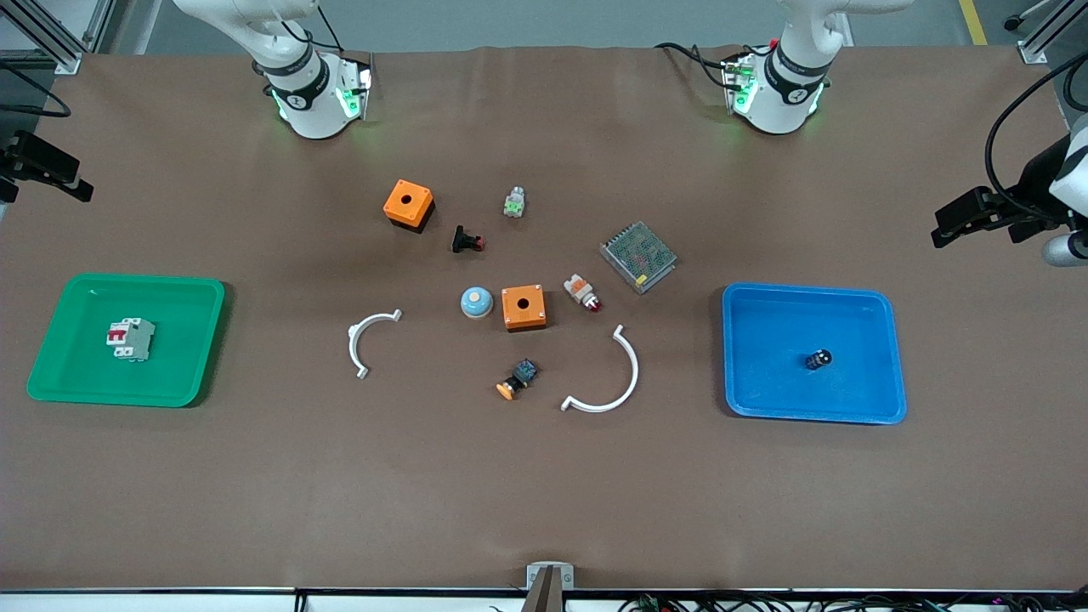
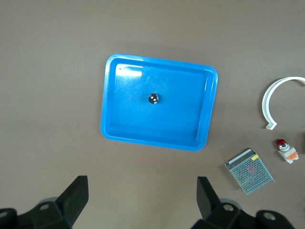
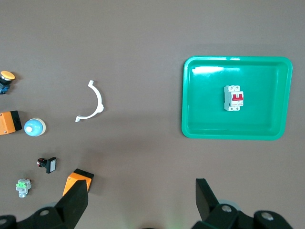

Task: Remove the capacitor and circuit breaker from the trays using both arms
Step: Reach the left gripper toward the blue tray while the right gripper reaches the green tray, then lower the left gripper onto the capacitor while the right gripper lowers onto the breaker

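The capacitor (image 1: pixel 818 359), a tiny black cylinder with a pale end, stands in the blue tray (image 1: pixel 765 314) toward the left arm's end; it also shows in the left wrist view (image 2: pixel 153 98). The breaker (image 1: pixel 130 339), a white-grey block with red levers, lies in the green tray (image 1: pixel 68 297) toward the right arm's end; it also shows in the right wrist view (image 3: pixel 233 98). My left gripper (image 2: pixel 142 191) is open and empty, high over bare table beside the blue tray (image 2: pixel 119 76). My right gripper (image 3: pixel 141 191) is open and empty, high over bare table beside the green tray (image 3: pixel 200 119).
Mid-table lie two orange boxes (image 1: pixel 408 204) (image 1: pixel 524 307), a black flared button (image 1: pixel 467 241), a green-white button (image 1: pixel 513 202), a meshed power supply (image 1: pixel 638 256), a white-orange indicator (image 1: pixel 582 291), a blue dome (image 1: pixel 477 302), an orange-capped button (image 1: pixel 518 379) and two white arcs (image 1: pixel 365 340) (image 1: pixel 612 382).
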Robot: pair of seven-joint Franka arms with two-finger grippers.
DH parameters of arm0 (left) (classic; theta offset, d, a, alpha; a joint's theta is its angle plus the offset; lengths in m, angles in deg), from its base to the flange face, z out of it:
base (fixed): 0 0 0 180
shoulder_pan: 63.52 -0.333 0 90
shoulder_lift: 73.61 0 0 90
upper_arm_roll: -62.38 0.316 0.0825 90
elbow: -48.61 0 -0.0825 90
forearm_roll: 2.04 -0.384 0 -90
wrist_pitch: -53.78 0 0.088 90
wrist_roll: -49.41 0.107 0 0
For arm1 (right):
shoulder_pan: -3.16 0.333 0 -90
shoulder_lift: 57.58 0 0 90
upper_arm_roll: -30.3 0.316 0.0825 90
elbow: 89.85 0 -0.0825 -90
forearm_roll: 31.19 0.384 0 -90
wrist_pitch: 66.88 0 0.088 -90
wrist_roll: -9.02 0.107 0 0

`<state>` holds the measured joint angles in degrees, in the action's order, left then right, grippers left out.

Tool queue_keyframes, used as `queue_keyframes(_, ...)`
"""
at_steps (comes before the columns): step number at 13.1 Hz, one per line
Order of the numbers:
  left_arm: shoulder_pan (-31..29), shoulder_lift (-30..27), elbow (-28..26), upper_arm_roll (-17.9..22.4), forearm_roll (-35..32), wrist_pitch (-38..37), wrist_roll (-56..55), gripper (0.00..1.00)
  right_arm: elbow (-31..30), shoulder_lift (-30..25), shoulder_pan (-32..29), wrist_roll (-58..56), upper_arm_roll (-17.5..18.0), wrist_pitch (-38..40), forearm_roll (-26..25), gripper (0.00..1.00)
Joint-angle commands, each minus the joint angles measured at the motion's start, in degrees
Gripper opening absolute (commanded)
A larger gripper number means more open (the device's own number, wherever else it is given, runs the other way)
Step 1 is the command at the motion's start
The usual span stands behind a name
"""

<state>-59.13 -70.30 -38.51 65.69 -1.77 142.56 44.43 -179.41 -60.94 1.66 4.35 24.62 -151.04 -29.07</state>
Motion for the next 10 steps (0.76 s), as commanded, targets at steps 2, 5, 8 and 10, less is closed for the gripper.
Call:
queue_keyframes(2, -1.75, 5.55, 0.01, 0.20, 0.43, -0.18, 0.76, 1.00, 0.43, 5.01, -2.37, 0.46, 0.49, -0.90, 0.50, 1.00)
queue_keyframes(5, -1.75, 13.89, -0.07, 0.29, 1.05, 7.53, 0.94, 1.00, 0.70, 11.50, -2.55, 0.01, 0.40, -6.35, -0.89, 1.00)
queue_keyframes(8, -1.40, 22.16, -1.65, 0.20, 0.96, 16.31, 1.20, 1.00, -0.53, 16.60, -7.80, -2.51, 0.49, -14.16, -3.80, 1.00)
queue_keyframes(10, -1.40, 25.07, -3.32, 0.11, 0.96, 21.51, 1.20, 1.00, -0.70, 21.44, -11.50, -10.50, 0.40, -20.91, -3.71, 1.00)
